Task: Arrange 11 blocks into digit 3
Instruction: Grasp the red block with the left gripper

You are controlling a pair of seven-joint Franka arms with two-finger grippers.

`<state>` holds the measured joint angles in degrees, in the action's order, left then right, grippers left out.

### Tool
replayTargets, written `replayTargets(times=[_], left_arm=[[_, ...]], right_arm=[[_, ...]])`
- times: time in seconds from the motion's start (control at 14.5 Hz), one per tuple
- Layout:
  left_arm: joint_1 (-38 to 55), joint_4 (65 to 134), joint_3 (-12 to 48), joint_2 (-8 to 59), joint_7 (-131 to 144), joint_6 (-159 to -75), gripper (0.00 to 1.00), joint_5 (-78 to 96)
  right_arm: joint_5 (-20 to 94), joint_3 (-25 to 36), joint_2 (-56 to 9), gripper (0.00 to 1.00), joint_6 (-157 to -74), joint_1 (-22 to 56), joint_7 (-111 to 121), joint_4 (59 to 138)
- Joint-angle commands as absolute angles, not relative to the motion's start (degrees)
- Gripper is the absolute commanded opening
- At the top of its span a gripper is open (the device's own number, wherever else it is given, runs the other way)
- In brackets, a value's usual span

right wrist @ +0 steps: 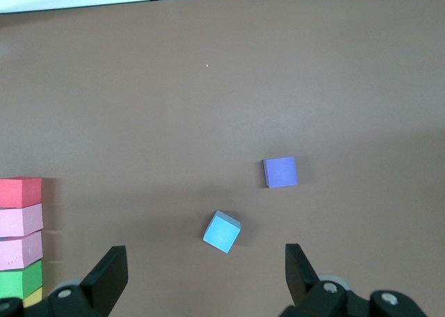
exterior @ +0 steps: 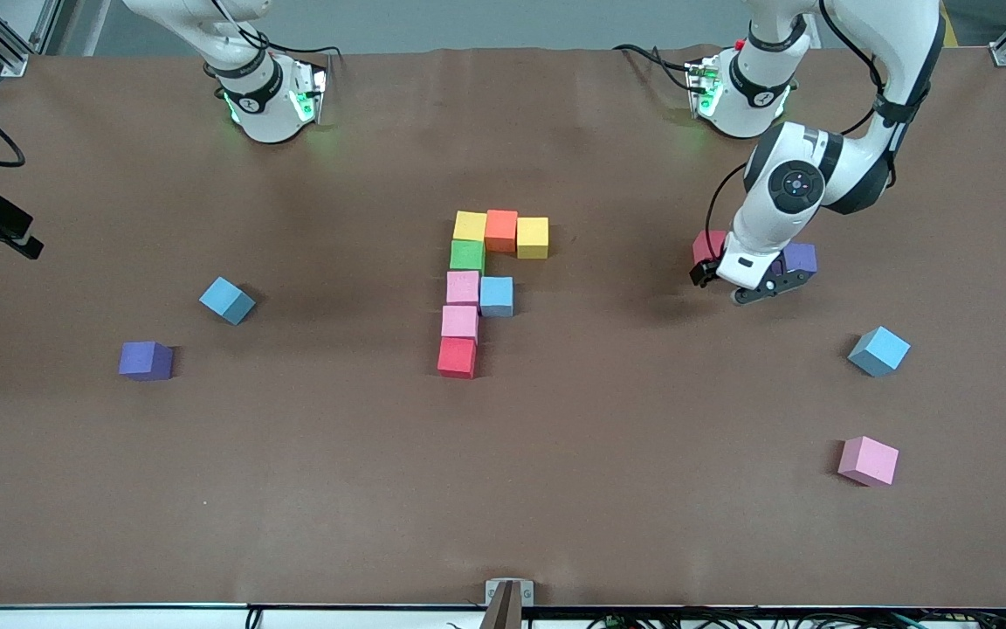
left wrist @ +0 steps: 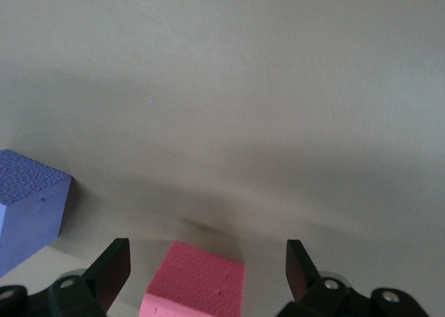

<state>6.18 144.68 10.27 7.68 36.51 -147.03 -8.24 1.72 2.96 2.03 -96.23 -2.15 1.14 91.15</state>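
The left gripper (exterior: 752,284) hangs low over the table (exterior: 337,472) with its fingers (left wrist: 111,270) spread wide, a pink-red block (left wrist: 195,281) between them but not gripped; a purple cube (exterior: 801,258) sits just beside it. This pink-red block lies well apart from the unfinished digit 3 (exterior: 481,288), toward the left arm's end of the table. That figure so far holds eight cubes touching one another. The right gripper (right wrist: 201,279) waits with its fingers apart, high over the table near its own base. Taking the figure as landmark, a light blue block (exterior: 878,350) and a pink block (exterior: 868,459) lie loose toward the left arm's end, nearer the front camera. The table is covered in brown matting.
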Motion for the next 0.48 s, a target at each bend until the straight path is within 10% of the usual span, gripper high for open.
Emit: replayTargets(times=[0.0,0.41], left_arm=[[5.89,146.51,10.46,6.32,30.77,-147.83,0.99,-9.32],[5.98,147.56,10.72,8.09,30.32,-147.74,0.98,-9.32]], right_arm=[[0.79,2.46,2.46,1.0,-96.68,-2.37,0.35,91.32],[0.88,2.46,2.46,1.0,-96.59,-2.37,0.53,91.58]])
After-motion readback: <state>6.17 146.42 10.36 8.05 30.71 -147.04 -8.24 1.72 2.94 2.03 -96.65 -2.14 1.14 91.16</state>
